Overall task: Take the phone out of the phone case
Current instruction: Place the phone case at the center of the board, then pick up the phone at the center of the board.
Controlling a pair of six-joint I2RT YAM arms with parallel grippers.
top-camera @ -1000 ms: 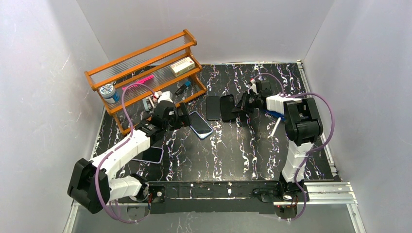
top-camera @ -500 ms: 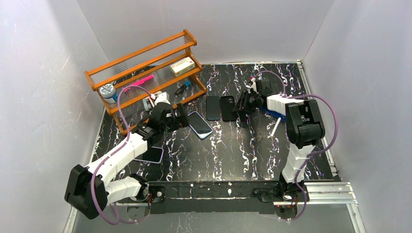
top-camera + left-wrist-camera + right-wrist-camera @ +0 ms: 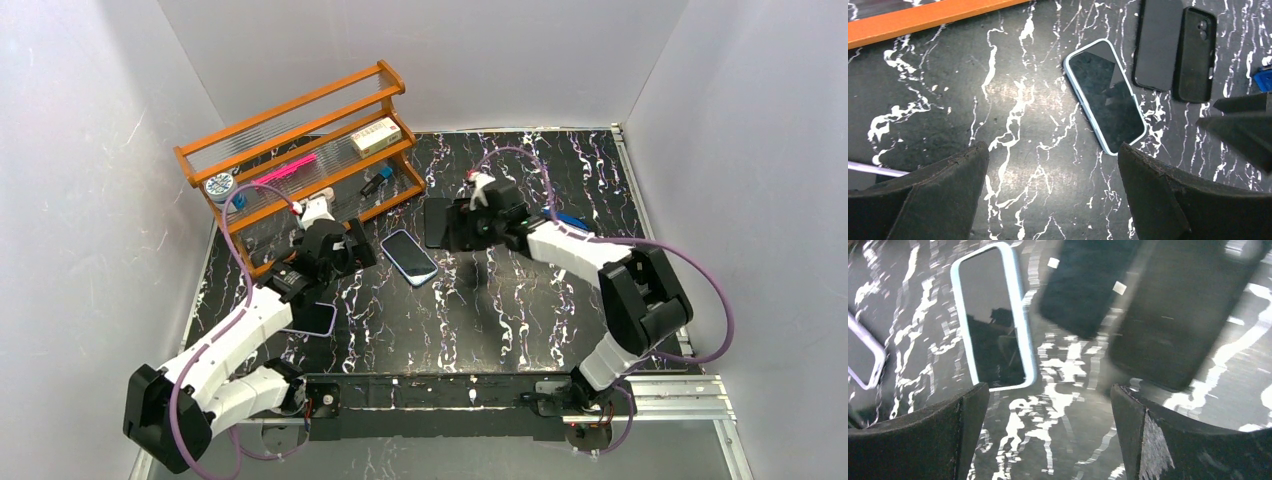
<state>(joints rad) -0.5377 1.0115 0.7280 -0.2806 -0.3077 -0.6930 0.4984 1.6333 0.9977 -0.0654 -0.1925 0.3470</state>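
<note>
A bare black phone (image 3: 1158, 42) lies flat on the marble table, and an empty black case (image 3: 1195, 52) with a camera cutout lies right beside it. Both also show in the right wrist view: the phone (image 3: 1088, 285) and the case (image 3: 1178, 315). My right gripper (image 3: 452, 228) hovers over them, open and holding nothing (image 3: 1048, 435). A second phone in a light blue case (image 3: 410, 257) lies screen-up to their left. My left gripper (image 3: 362, 247) stands open and empty (image 3: 1053, 190) just left of that one.
A wooden rack (image 3: 300, 140) with small items stands at the back left. A third phone with a lilac rim (image 3: 312, 318) lies beside the left arm. A blue object (image 3: 566, 219) lies behind the right arm.
My right gripper opened and let go of the black case, which now lies beside the black phone. That arm swung left over them. The left arm drew back slightly.
</note>
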